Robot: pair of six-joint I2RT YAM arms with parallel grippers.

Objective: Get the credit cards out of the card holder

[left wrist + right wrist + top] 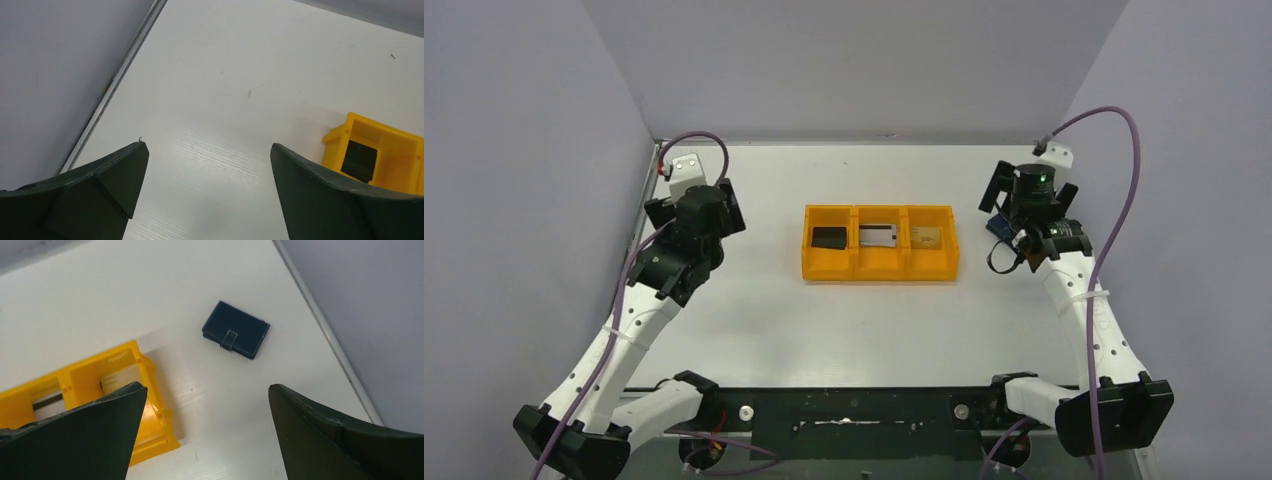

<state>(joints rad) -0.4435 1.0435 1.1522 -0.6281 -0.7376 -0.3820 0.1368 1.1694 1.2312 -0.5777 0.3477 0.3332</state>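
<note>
Two grippers are hanging released and gaping wide, each grasping nothing: the left gripper [208, 147] is pointing at bare table [225, 75]; the right gripper [207, 387] is hovering over the card holder [235, 330].

In the right wrist view the card holder is lying shut and flat in the upper middle of the frame, its closing tab [230, 339] folded over the lower long edge, touching nothing else; overhead it is mostly hiding under the right wrist.

Three credit cards are already lying in the orange tray [879, 270] at the centre of the overhead view, one per compartment: a black card [829, 238] at left, a silver-grey card [876, 235] in the middle, a gold card [927, 237] at right; so the emptying is looking largely done, though whether another card is hiding inside the shut holder cannot be told.

If the holder needs opening, the right gripper is best coming straight down to pin it while the left is crossing over to lift the tab; one gripper alone is likely just sliding it along the smooth table.

Around it, the tray's end wall is sitting near the holder at lower left in the wrist view; the side wall [375, 290] is running close at right; a purple cable [1114, 230] is looping beside the right arm.
</note>
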